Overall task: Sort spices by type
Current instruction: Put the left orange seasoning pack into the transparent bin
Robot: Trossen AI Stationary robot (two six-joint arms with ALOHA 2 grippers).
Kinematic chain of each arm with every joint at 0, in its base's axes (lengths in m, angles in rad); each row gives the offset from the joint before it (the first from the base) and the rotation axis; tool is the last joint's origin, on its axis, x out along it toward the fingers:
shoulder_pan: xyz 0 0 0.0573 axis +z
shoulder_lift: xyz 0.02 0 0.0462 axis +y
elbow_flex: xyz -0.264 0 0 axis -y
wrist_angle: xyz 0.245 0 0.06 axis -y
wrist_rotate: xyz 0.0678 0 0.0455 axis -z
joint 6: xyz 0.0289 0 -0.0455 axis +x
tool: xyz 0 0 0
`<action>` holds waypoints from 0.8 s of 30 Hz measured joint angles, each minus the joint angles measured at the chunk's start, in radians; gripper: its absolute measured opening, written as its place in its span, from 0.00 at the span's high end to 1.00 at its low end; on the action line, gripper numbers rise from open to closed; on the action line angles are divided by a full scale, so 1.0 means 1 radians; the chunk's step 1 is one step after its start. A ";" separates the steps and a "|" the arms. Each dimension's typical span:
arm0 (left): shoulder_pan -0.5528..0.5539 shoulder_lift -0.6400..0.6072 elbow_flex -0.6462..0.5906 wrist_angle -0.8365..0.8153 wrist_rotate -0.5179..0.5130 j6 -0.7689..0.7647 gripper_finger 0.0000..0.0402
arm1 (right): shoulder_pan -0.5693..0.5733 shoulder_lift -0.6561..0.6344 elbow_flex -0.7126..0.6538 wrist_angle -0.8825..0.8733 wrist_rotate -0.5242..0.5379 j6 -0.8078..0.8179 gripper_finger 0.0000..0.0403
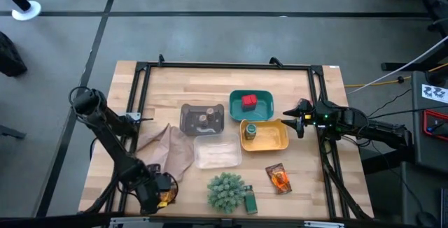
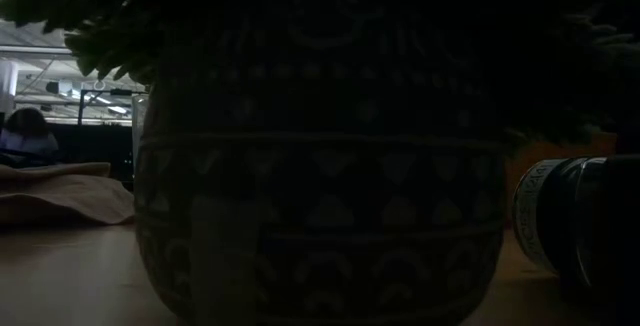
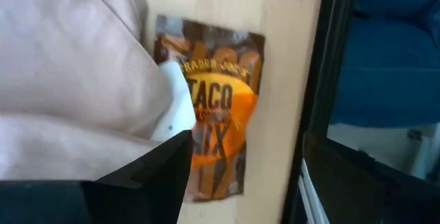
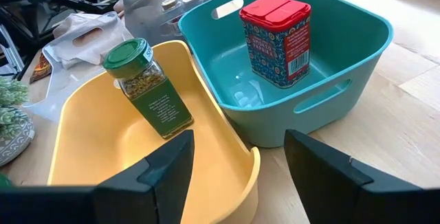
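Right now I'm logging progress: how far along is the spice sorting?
Done: a red tub in the teal tray, a green-lidded jar in the yellow tray, two small jars in the grey tray. In hand: left gripper over a taco sachet. Left: another orange sachet, green jar.

Red tub (image 4: 276,40) in teal tray (image 4: 357,59); green-capped jar (image 4: 146,86), yellow tray (image 4: 89,148).

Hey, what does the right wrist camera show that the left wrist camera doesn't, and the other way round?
Only the right wrist view: the teal tray holding a red tub, the yellow tray with a green jar leaning in it, and the grey tray beyond, seen past the open right gripper.
Only the left wrist view: the readable label of an orange sachet lying near the table's edge, under the open left gripper.
Both share: the beige cloth and the wooden table.
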 joint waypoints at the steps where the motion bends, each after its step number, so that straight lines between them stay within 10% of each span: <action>1: -0.005 0.000 0.000 0.000 -0.025 0.000 0.35 | 0.000 0.000 0.000 0.000 0.000 0.000 0.44; 24: -0.050 0.132 0.000 0.043 -0.069 -0.044 0.35 | 0.000 0.000 0.000 0.000 0.000 0.000 0.44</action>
